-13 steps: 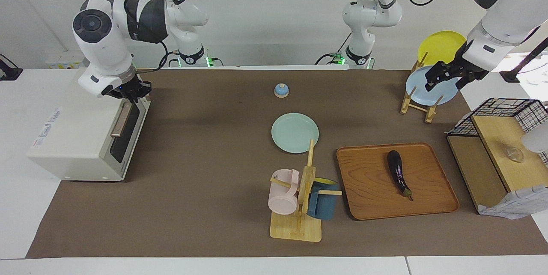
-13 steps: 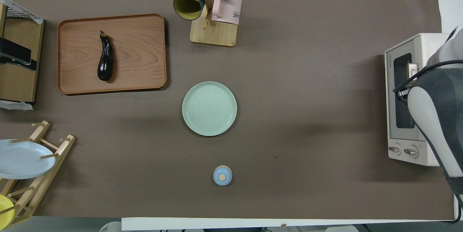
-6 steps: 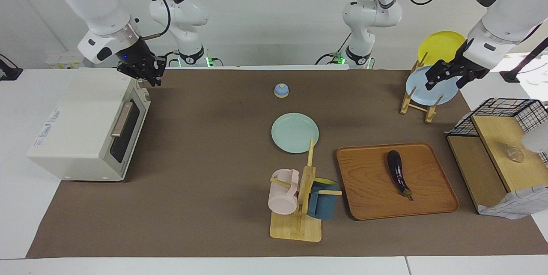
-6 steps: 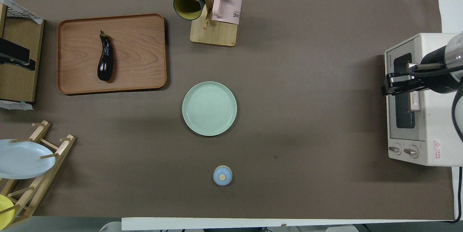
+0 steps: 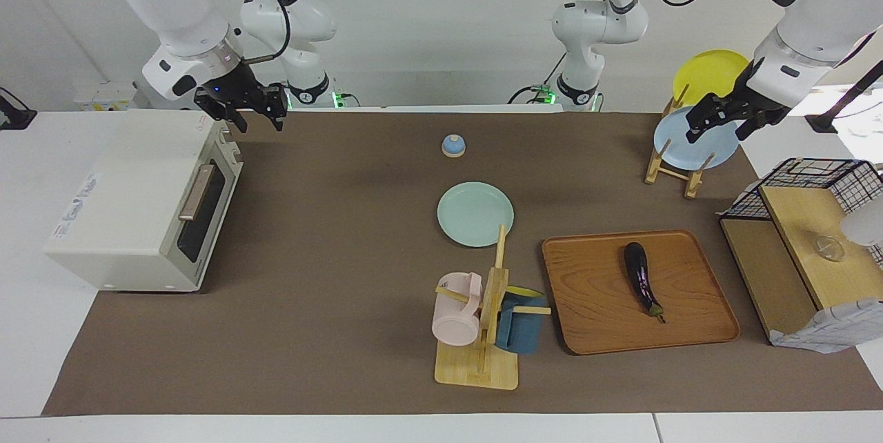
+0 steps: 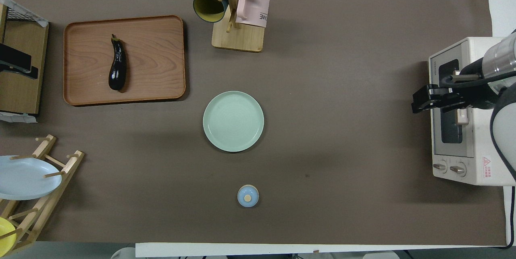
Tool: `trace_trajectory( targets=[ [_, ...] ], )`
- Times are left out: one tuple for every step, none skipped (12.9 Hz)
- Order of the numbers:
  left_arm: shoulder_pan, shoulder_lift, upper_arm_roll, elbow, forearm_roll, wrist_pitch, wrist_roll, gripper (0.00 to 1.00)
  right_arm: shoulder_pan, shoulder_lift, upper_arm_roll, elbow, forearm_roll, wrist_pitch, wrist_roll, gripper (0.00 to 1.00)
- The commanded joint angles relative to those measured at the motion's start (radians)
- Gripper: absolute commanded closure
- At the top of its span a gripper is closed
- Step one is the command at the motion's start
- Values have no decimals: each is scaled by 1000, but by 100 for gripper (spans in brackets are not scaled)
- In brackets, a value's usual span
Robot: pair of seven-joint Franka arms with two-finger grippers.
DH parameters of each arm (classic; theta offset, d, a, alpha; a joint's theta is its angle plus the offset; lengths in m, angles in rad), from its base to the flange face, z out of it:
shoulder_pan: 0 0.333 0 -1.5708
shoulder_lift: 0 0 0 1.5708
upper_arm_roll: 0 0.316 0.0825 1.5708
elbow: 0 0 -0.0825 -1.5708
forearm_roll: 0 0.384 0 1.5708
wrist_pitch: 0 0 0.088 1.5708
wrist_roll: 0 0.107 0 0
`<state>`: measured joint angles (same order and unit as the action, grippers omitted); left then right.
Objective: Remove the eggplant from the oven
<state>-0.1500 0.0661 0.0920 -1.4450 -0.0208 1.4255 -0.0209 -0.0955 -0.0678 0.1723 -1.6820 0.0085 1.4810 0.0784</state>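
Note:
The dark purple eggplant (image 5: 641,277) lies on the wooden tray (image 5: 593,305), stem end pointing away from the robots; it also shows in the overhead view (image 6: 117,67). The cream-white oven (image 5: 138,181) stands at the right arm's end of the table with its glass door shut and its tan handle (image 5: 196,192) free; it also shows from above (image 6: 479,146). My right gripper (image 5: 260,123) is open and empty, raised over the table beside the oven's front (image 6: 416,103). My left gripper (image 5: 717,131) is open and empty, held high near the plate rack.
A green plate (image 5: 475,214) and a small blue bell (image 5: 453,145) sit mid-table. A mug tree (image 5: 483,319) holds a pink and a blue mug beside the tray. A plate rack (image 5: 683,146) and a wooden shelf with a wire basket (image 5: 800,250) stand at the left arm's end.
My right gripper has lifted off the top of the oven door and moved up and toward the table's middle. The oven door is shut. The left arm has barely moved.

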Motion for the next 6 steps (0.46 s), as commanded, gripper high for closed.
trace_trajectory(
  targets=[
    [-2, -17, -2, -14, 6, 4, 6, 0, 4, 3, 6, 14, -36, 15, 0, 0],
    [-3, -14, -2, -8, 5, 7, 6, 0, -3, 3, 4, 16, -35, 15, -3, 0],
    [-5, -14, -3, -6, 5, 6, 6, 0, -7, 3, 0, 18, -33, 10, -11, 0],
    [-5, -16, -3, -8, 5, 3, 6, 0, -9, 3, -5, 21, -33, 10, -11, 0],
    [-5, -16, -3, -8, 5, 3, 6, 0, -9, 5, -5, 22, -39, 13, -12, 0],
    [-5, -17, -3, -9, 5, 4, 6, 0, -10, 5, -7, 22, -32, 15, -32, 0]
  ],
)
